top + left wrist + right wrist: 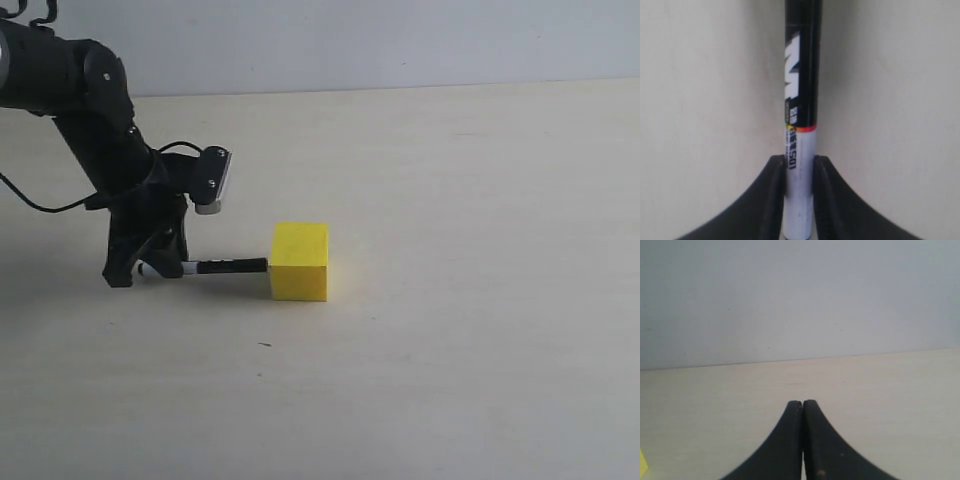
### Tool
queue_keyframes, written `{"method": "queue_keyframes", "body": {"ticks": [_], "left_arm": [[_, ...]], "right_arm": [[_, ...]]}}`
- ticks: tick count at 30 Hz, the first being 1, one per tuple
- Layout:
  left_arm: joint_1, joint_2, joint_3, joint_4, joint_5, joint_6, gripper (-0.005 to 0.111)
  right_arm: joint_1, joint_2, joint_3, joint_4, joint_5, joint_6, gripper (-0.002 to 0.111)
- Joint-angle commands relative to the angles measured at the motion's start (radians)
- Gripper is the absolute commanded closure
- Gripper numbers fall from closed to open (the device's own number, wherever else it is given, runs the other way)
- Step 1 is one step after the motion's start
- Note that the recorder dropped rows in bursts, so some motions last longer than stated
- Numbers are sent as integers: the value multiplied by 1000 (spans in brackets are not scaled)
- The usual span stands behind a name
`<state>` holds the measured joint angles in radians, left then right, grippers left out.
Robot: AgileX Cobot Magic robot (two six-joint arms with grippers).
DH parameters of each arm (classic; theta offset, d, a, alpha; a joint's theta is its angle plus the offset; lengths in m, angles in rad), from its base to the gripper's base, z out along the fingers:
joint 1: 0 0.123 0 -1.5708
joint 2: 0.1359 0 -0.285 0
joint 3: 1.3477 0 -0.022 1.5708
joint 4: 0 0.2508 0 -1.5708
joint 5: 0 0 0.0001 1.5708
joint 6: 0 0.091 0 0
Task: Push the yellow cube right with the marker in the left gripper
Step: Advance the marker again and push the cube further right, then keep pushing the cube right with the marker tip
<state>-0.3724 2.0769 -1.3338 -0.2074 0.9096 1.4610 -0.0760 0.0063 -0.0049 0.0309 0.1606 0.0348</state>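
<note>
Pale tabletop (450,380), grey wall (400,40) — yellow cube (299,262)

Open table (480,300) right of the yellow cube (299,262), marker (225,266) at its left face, wall (400,40) behind

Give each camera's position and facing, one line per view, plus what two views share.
Exterior: off the arms, facing the bright yellow cube, slim black-and-white marker and black left claw.
Left wrist: left arm, looking along the clamped marker; left claw shows.
Right wrist: right arm, facing the grey wall; shut black right claw shows.
Shared: exterior and left wrist both show marker and left claw.
</note>
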Motion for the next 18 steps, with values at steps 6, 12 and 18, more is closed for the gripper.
{"method": "queue_keyframes", "body": {"ticks": [6,12,18], "left_arm": [[-132,-4,-30,-17,-74,-84,107],[-85,-7,-30,19,29,-248,107],[-111,-7,-30,17,42,-369,107]], "right_arm": [[-5,-6,5,-4,-8,-5,108],[-5,-6,5,-4,-8,-6,108],[-5,-6,5,-4,-8,-6,108]]}}
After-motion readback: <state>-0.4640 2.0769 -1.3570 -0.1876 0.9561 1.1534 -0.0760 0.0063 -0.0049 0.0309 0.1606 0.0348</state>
